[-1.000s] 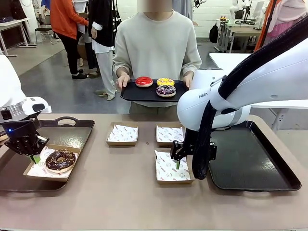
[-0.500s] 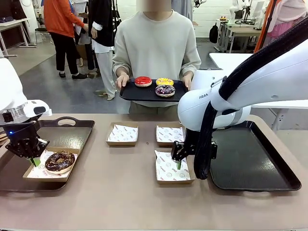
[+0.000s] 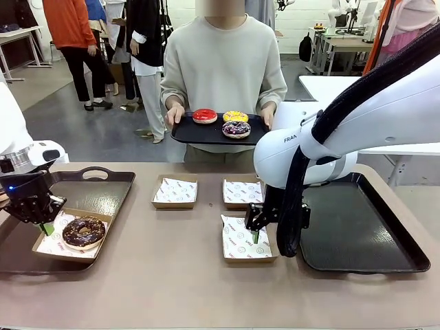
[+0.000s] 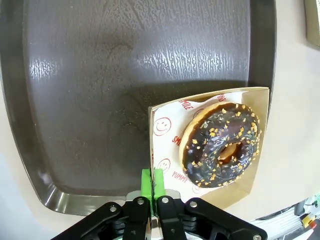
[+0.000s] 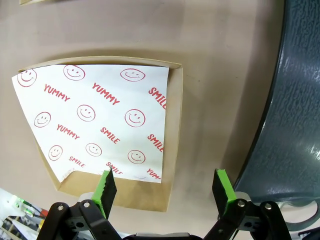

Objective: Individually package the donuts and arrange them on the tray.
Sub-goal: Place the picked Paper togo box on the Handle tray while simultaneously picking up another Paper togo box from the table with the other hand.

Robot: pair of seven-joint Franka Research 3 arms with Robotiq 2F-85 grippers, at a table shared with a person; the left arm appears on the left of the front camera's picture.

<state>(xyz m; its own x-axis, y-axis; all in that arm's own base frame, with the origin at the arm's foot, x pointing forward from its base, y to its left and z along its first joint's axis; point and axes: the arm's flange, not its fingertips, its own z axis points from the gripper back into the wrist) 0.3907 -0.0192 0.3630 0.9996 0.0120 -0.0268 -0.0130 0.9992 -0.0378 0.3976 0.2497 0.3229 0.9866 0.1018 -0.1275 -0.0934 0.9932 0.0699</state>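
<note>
Chocolate donut (image 3: 84, 232) is already boxed. It sits in its paper-lined carton (image 4: 161, 125) on the near end of the left tray (image 3: 96, 192), pretty much hugging that tray's near rim.

The left claw (image 4: 152, 174) has its green pads pressed together on the carton's edge, about midway along one side. From that claw the donut lies off to the side, toward the inner edge of the left tray. The carton's length runs away from the pads in that same direction, so this arm looks set to let go and lift clear without bumping the glaze.

The other 3 are well beyond the left tray's far end. The red donut (image 3: 205, 115), yellow donut (image 3: 236, 116) and purple donut (image 3: 236, 128) ride on a serving tray (image 3: 185, 134) that the person holds with both hands.

Off the left tray's inner side, on bare table, sit 3 empty cartons. 2 of them are farther back (image 3: 174, 190) (image 3: 242, 191) and 1 is nearer (image 3: 234, 244). The right claw (image 5: 165, 182) hangs just above the near empty carton with its jaws spread wide and nothing in them. 1 finger is over the liner's edge, the other over bare table.

Best guess: the right arm is the closer one to the next donut, which lies straight ahead of it across the table.
</note>
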